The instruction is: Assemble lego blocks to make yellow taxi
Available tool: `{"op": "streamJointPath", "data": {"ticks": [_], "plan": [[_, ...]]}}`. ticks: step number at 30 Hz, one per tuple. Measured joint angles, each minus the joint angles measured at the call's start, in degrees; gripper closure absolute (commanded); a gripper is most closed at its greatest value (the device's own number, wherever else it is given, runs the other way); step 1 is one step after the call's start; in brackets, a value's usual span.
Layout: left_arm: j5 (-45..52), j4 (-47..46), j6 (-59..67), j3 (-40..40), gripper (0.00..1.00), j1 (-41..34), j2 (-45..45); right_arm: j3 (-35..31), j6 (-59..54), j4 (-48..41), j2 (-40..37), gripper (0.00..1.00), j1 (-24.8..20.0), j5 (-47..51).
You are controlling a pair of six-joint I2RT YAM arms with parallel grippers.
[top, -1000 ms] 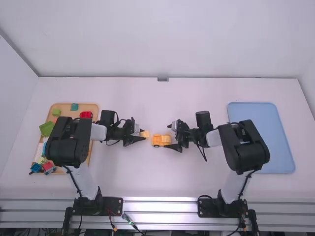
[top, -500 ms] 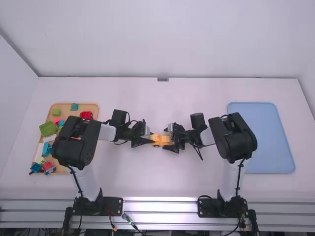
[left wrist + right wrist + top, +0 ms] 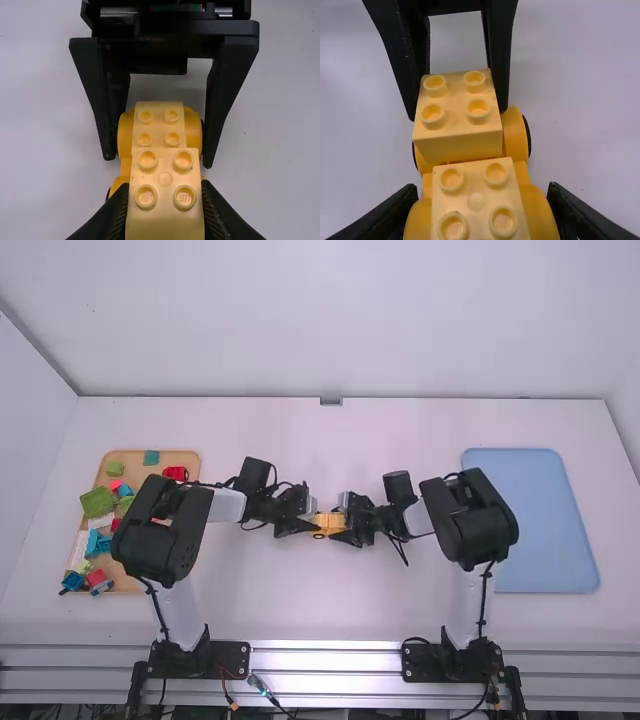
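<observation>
Taxi base [image 3: 515,132] with two four-stud blocks [image 3: 457,140], one in left tool [image 3: 312,524]

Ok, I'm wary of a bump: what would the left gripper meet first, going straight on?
The left gripper and its yellow block would likely meet the yellow car base first; any gap is unclear.

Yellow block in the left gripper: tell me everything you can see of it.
The square pale-yellow plastic block has four round, hollow-topped studs, two by two, and a smooth side. Studs up and roughly level, it is gripped on opposite sides by the black left gripper, over one end of the deeper-yellow wheeled base. Whether it is pressed home, I cannot tell.
</observation>
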Motion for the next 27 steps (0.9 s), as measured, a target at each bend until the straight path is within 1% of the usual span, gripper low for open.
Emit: {"op": "streamJointPath", "data": {"ticks": [2, 3, 6, 7, 20, 22, 27], "plan": [[-0.4, -0.1, 0.5, 0.0, 0.73, 0.0, 0.0, 0.0, 0.0, 0.0, 0.0, 0.4, 0.0, 0.0], [-0.6, -0.1, 0.6, 0.0, 0.73, 0.0, 0.0, 0.0, -0.1, -0.1, 0.0, 0.47, 0.0, 0.0], [-0.8, 0.2, 0.7, 0.0, 0.72, -0.1, 0.0, 0.0, -0.2, -0.2, 0.0, 0.56, 0.0, 0.0], [-0.8, 0.3, 0.7, 0.0, 0.72, -0.1, 0.0, 0.0, -0.3, -0.1, 0.0, 0.57, 0.0, 0.0], [-1.0, 0.1, 0.4, 0.0, 0.71, -0.8, 0.0, 0.0, -0.2, -0.2, 0.0, 0.57, 0.0, 0.0], [-1.2, 0.1, 0.2, 0.0, 0.68, -0.8, 0.0, 0.0, -0.2, -0.2, 0.0, 0.57, 0.0, 0.0], [-1.4, 0.3, 0.2, 0.0, 0.66, -0.8, 0.0, 0.0, -0.1, -0.2, 0.0, 0.56, 0.0, 0.0]]}}
